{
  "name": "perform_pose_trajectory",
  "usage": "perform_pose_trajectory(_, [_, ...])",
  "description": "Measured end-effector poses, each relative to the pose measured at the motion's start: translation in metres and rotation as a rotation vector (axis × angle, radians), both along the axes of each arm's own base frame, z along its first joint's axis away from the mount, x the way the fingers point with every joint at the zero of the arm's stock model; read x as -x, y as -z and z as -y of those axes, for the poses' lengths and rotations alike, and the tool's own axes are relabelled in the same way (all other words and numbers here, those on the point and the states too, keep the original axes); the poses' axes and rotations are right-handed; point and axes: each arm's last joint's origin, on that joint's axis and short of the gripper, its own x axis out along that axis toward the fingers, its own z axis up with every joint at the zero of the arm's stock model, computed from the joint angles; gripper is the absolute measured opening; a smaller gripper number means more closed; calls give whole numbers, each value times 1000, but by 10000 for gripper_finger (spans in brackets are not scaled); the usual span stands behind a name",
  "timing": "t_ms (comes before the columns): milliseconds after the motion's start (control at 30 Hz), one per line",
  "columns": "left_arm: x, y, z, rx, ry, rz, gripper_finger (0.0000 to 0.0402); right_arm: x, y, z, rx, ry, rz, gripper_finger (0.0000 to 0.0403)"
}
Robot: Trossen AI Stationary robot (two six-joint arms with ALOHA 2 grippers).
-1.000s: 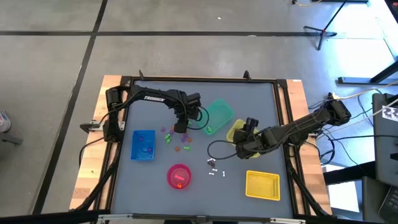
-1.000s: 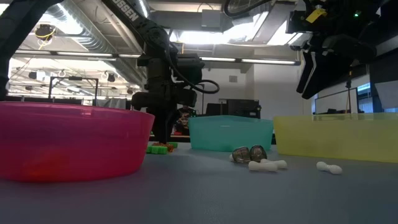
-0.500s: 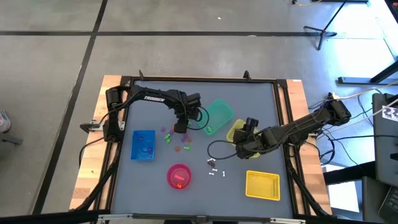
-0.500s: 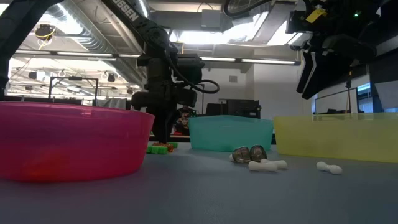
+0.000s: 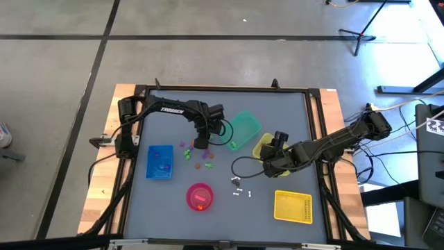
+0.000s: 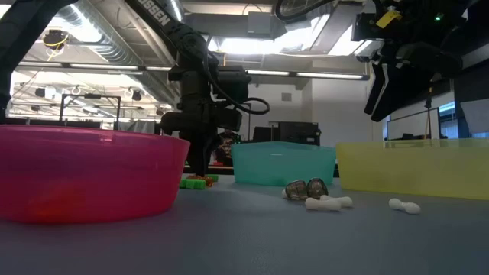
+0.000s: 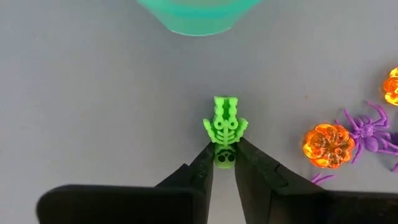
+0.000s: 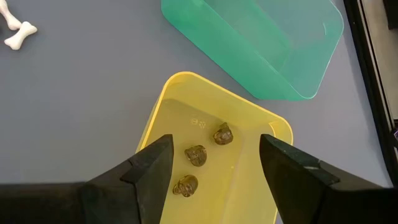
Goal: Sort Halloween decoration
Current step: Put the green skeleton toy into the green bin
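Your left gripper has narrowed onto the green skeleton's skull, pinching it for the green bin just ahead, while your right gripper hangs wide over 3 dark skulls.

A small green skeleton lies flat on the grey worktop at the middle of the left wrist view, its skull end pinched between the two fingertips of the left claw. At the right edge of that view lie a translucent orange pumpkin, a purple spider touching it, and part of a second orange pumpkin. In the right wrist view, three dark grey skulls sit inside the yellow bin, and white bones lie at the upper left.
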Motion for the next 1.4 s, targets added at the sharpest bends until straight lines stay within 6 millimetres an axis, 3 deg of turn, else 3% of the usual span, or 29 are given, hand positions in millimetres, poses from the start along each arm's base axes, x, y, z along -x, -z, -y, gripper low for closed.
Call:
perform_pose_trajectory(500, [-2, 0, 13, -9, 23, -27, 48, 0, 0, 0, 0, 0, 0, 237])
perform_pose_trajectory(733, [4, -9, 15, 11, -21, -47, 48, 0, 0, 0, 0, 0, 0, 237])
perform_pose_trajectory(1167, [17, -63, 29, -1, -20, 60, 48, 0, 0, 0, 0, 0, 0, 237])
perform_pose_trajectory(1400, [20, -94, 42, -41, 16, 200, 48, 0, 0, 0, 0, 0, 1, 237])
